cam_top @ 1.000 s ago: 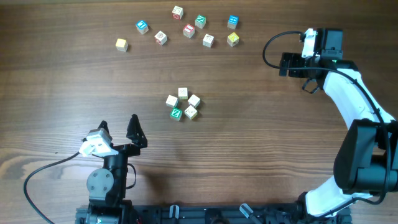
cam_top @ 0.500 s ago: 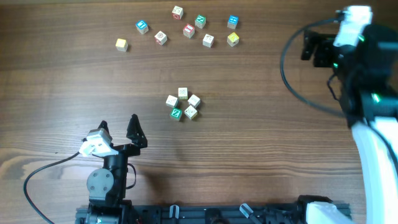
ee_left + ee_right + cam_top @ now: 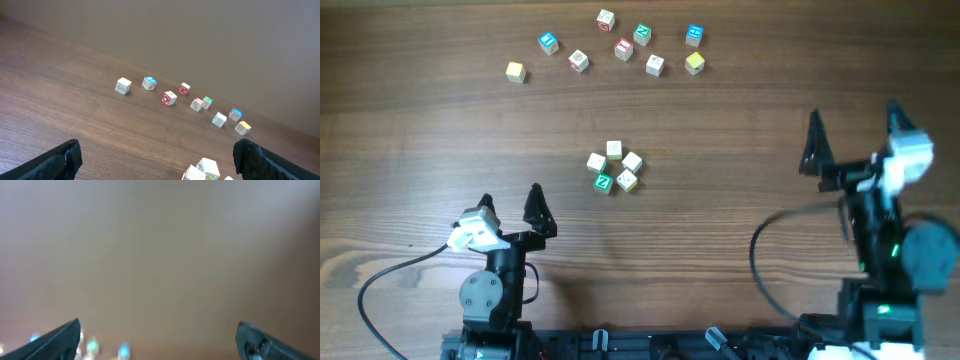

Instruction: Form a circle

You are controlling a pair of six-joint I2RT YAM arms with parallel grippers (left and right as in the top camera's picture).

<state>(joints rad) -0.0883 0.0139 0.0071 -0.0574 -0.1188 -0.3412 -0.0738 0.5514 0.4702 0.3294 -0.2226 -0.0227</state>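
While the circle (image 3: 614, 167) is seen formed, left gripper (image 3: 510, 197) near it, right gripper (image 3: 853, 112) farther off, both spread wide, nothing held.

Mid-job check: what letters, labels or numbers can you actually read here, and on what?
"Z": white, on the green cube in the middle cluster.
Pale cubes beside it: marks too small to read.
Far cubes: coloured marks, too small to read.
Right wrist view: blurred, nothing legible.

Pointed black left claw (image 3: 510, 194), right claw (image 3: 853, 112), white wrist housings (image 3: 470, 232), black cables (image 3: 753, 255).
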